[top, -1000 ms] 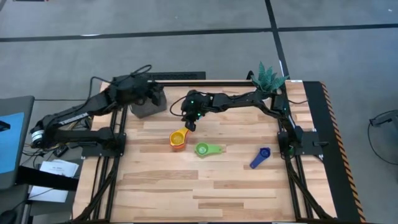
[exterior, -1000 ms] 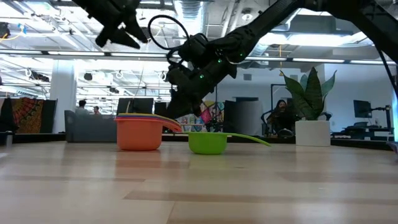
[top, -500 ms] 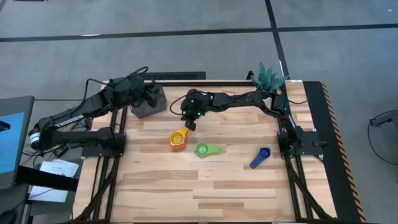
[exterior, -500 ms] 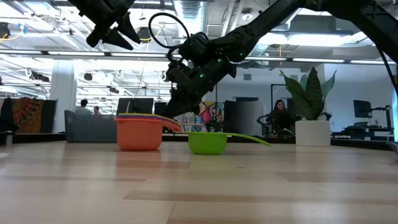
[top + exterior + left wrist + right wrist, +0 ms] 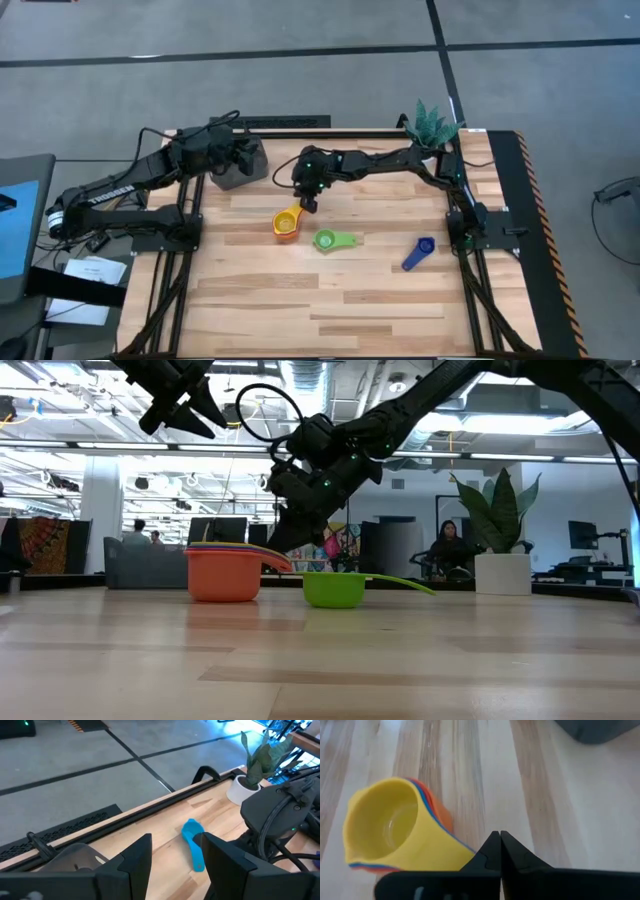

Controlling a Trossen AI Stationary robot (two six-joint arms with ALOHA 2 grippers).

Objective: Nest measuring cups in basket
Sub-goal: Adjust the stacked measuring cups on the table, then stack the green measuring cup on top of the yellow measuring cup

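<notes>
Hovering just above the nested cup stack [image 5: 286, 223], the right gripper [image 5: 306, 204] has its fingers pressed together, empty, probably lining up on the handles. The left gripper [image 5: 243, 152], fingers apart, waits over the basket [image 5: 240, 172], leaving the counter [image 5: 330, 300] free.

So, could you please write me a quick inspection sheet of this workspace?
Surface: wooden table, bare at the front.
Job's things: yellow-topped nested stack; green cup; dark blue cup; light blue cup; basket at the back left.
Clutter: potted plant at the back right corner.
Hands: left hand open above the basket; right hand shut above the stack's handle.
Cables: looped on the right arm.
Surroundings: people in the room behind.
</notes>
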